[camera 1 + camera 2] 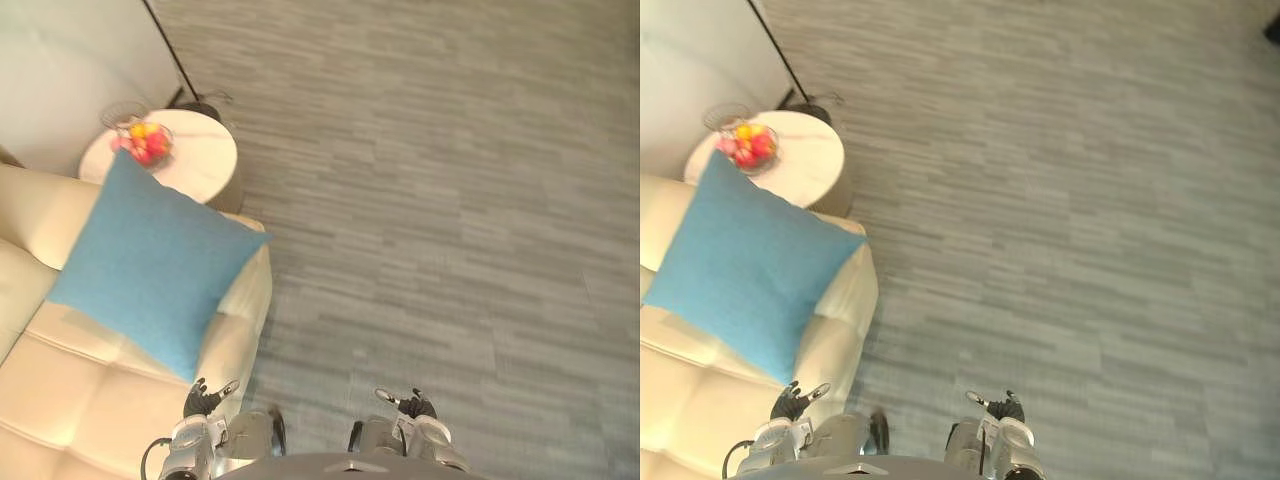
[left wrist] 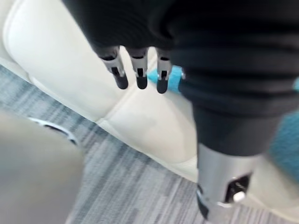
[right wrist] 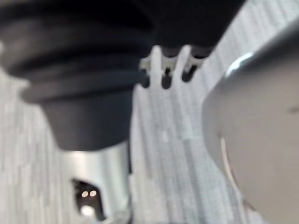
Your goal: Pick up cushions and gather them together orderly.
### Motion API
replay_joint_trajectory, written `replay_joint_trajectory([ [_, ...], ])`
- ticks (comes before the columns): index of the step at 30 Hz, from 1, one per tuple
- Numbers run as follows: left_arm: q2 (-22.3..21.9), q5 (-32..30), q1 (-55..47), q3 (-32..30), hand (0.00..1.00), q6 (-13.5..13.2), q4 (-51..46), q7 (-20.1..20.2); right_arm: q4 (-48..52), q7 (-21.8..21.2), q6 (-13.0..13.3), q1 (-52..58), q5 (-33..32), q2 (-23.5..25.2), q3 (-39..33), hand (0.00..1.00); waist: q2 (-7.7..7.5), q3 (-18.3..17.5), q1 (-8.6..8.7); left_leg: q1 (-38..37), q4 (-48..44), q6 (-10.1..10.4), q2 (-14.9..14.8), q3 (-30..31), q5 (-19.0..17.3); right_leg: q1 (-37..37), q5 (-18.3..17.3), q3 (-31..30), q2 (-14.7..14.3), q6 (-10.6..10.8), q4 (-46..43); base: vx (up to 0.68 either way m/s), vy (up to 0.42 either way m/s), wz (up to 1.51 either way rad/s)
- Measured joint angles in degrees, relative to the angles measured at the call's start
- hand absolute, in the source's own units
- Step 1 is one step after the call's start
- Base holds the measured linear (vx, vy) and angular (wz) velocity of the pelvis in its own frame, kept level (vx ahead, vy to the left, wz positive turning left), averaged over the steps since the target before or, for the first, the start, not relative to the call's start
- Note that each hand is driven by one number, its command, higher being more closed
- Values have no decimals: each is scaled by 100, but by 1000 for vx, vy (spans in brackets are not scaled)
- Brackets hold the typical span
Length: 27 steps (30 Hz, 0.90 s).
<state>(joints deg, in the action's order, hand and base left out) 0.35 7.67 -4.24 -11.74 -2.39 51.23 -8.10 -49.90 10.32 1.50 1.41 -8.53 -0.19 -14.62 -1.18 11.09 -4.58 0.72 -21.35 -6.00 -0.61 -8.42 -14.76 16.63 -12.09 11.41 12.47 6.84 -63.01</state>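
The grey carpet floor (image 1: 450,200) occupies most of the scene; a cream sofa (image 1: 60,400) stands at the robot's left, and one blue cushion (image 1: 150,265) lies tilted on its seat against the armrest, near a round side table (image 1: 205,160) carrying a fruit bowl (image 1: 145,140). The cushion is judged light, soft and easily deformed: take it by the near edge or a corner. The left hand (image 1: 205,398), beside the sofa front, and the right hand (image 1: 415,405), over the floor, hang with fingers straight, slightly apart, holding nothing.

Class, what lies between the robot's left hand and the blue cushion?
In the left eye view, only a bare strip of cream sofa separates the left hand from the blue cushion.
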Motion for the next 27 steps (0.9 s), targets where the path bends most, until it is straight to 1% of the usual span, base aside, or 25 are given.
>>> replay_joint_trajectory([
  [1, -12, 26, 14, -17, 0, 0, -40, -11, 14, 0, 0, -1, 0, 7, -2, 0, -19, -8, 10, -98, 64, 64, -10, 160, -74, 142, -57, 37, -2, -21, 242, 499, -159, 111],
  [2, -50, 95, 33, -61, 0, -2, -105, -23, 14, -1, -4, 2, 0, 20, -5, 0, -50, -8, 18, -185, 70, 158, -26, 384, -174, 314, -135, 22, -23, -72, 776, 497, -231, 112],
  [4, -106, 120, 95, -81, 0, -2, -125, -28, 42, -19, -9, 9, -3, 29, -23, 0, -31, 1, 15, -334, 64, 278, -97, 821, -355, 547, -156, -368, -309, -36, 1885, 392, -265, 108],
  [5, -140, 119, 106, -106, 0, -2, -110, -33, 115, -25, -14, 10, -4, 21, -35, 0, 32, 11, 55, -396, 57, 418, -212, 1133, -497, 590, -76, -799, -559, 17, 2651, 300, -268, 120],
  [6, -166, 118, 120, -142, 0, -6, -105, -34, 166, -27, -9, 18, -4, 21, -34, 0, 44, 4, 96, -442, 79, 586, -278, 1436, -636, 584, 134, -1250, -756, 67, 3401, 400, -377, 142],
  [7, -180, 119, 113, -220, 0, -7, -89, -34, 145, -30, -24, 82, -4, 32, -36, 0, -40, -2, 94, -493, 103, 734, -248, 1693, -743, 435, 372, -1638, -822, 109, 4063, 409, -429, 163],
  [8, -287, 120, 163, -322, 0, -1, -39, -36, 89, -36, -55, 131, -3, -44, -77, 0, 101, 50, 108, -540, 11, 871, -372, 2138, -913, 224, 854, -1539, -899, 104, 3990, 470, -479, 144],
  [9, -414, 116, 145, -356, 0, -18, -75, -22, 119, -23, -58, 146, -3, -148, -158, 0, 257, 27, 71, -470, -87, 837, -444, 2359, -834, 194, 615, -1317, -896, 72, 3824, 356, -396, 132],
  [10, -476, 116, 144, -434, 0, -40, -79, -24, 131, -19, -53, 171, -3, -196, -182, 0, 266, 15, 48, -415, -156, 803, -412, 2527, -692, 248, 336, -1196, -831, 12, 3503, 334, -374, 113],
  [11, -513, 115, 127, -492, 0, -50, -15, -36, 119, -23, -54, 249, -4, -219, -183, 0, 310, -20, 0, -421, -172, 862, -435, 2784, -597, 241, 58, -901, -722, -146, 3111, 268, -313, 102],
  [12, -541, 115, 114, -500, 0, -49, 11, -39, 124, -26, -54, 269, -3, -216, -195, 0, 351, -53, 2, -393, -210, 891, -466, 2838, -580, 223, -48, -772, -675, -204, 2998, 338, -341, 126],
  [13, -541, 114, 98, -529, 0, -45, 79, -43, 114, -33, -48, 264, -4, -268, -170, 0, 424, -90, 44, -248, -419, 1012, -555, 2888, -513, 107, -220, -426, -587, -359, 2846, 317, -273, 142],
  [14, -543, 116, 99, -586, 0, -43, 114, -42, 112, -29, -47, 252, -7, -263, -173, 0, 452, -108, 67, 45, -828, 1329, -677, 2703, -331, -117, -274, -109, -542, -460, 2896, 303, -250, 145],
  [15, -541, 116, 99, -616, 0, -44, 114, -42, 113, -29, -46, 248, -7, -243, -170, 0, 438, -99, 66, 175, -1016, 1406, -738, 2520, -251, -245, -294, -12, -531, -495, 2969, 301, -235, 164],
  [16, -499, 114, 116, -705, 0, -54, 68, -43, 111, -24, -40, 261, -12, -204, -142, 0, 410, -83, 40, 568, -1509, 1371, -1024, 1640, -275, -665, -321, 412, -475, -544, 3237, 223, -161, 152],
  [17, -489, 113, 119, -713, 0, -54, 13, -42, 109, -25, -38, 269, -17, -180, -139, 0, 374, -84, 25, 765, -1591, 1275, -1177, 935, -268, -923, -321, 702, -409, -544, 3384, 196, -134, 155],
  [18, -489, 113, 120, -712, 0, -54, -11, -41, 110, -25, -31, 272, -18, -169, -139, 0, 356, -95, 27, 854, -1543, 1222, -1230, 554, -235, -1041, -321, 865, -361, -544, 3447, 140, -39, 168],
  [19, -474, 113, 131, -616, 0, -55, -46, -41, 105, -30, 3, 283, -66, -135, -139, 0, 324, -145, 41, 1065, -1234, 893, -1308, -441, 120, -1291, -320, 1269, -293, -541, 3561, 160, -17, 179],
  [20, -390, 112, 131, -477, 0, -57, -48, -43, 74, -33, 2, 276, -87, -108, -152, 0, 211, -232, 46, 1066, -938, 925, -1319, -845, 211, -1371, -288, 1388, -250, -502, 3682, 155, 15, 192],
  [21, -311, 108, 128, -352, 0, -55, -42, -43, 4, -36, 7, 253, -104, -76, -149, 0, 189, -322, 54, 1034, -656, 879, -1265, -1060, 275, -1417, -225, 1445, -212, -449, 3862, 114, 44, 148],
  [22, -218, 98, 135, -217, 0, -54, -26, -42, -90, -41, 9, 191, -124, -36, -150, 0, 77, -367, 59, 1013, -371, 870, -1179, -1248, 387, -1491, -155, 1520, -205, -413, 4051, 152, 105, 142],
  [23, -52, 87, 143, -26, 0, -53, 23, -48, -255, -49, 11, 36, -126, 37, -155, 0, -102, -393, 27, 978, 153, 806, -995, -1394, 664, -1593, 19, 1701, -186, -385, 4369, 174, 111, 118],
  [24, 54, 42, 127, 77, 0, -46, 148, -49, -335, -54, 1, -49, -125, 61, -167, 0, -160, -388, -27, 819, 501, 788, -876, -1344, 838, -1691, 183, 1752, -189, -393, 4494, 138, 83, 79],
  [26, 153, -9, -10, 114, 0, -31, 309, -49, -348, -147, 5, -35, -121, 91, -246, 0, -168, -391, 15, 455, 921, 758, -707, -1185, 1043, -1944, 400, 1749, -161, -390, 4482, 111, 33, 46],
  [27, 193, -23, -17, 159, 0, -37, 353, -42, -350, -153, 3, 1, -114, 96, -258, 0, -164, -391, 16, 301, 1033, 761, -660, -1162, 1066, -2005, 443, 1739, -102, -373, 4348, 128, 40, 44],
])
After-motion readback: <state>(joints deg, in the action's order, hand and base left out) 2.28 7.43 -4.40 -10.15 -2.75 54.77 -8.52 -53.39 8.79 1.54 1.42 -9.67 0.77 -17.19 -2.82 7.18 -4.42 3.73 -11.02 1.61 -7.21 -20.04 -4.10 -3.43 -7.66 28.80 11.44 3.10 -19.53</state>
